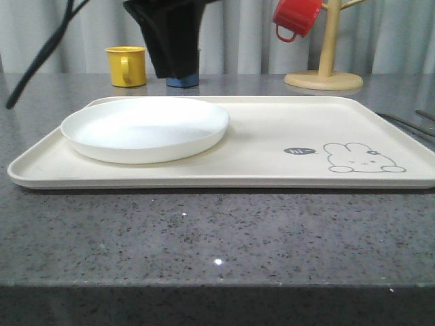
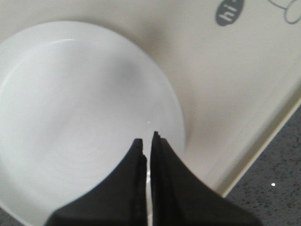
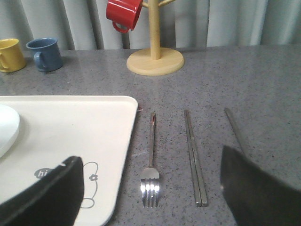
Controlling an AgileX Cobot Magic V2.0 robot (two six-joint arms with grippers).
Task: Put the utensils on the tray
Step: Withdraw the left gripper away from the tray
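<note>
round shallow white plate [image 1: 145, 128] sits on left part of large cream rectangular tray [image 1: 272, 146] with grey rabbit drawing. left gripper [image 2: 149, 141] over plate's edge, fingers together, holding nothing. right gripper [image 3: 150, 188] spread wide above grey stone counter [image 3: 244, 84]. shiny silver fork [image 3: 150, 176], flat metal chopsticks [image 3: 194, 157] and a long spoon handle [image 3: 233, 127] lie on counter beside tray, off it.
</note>
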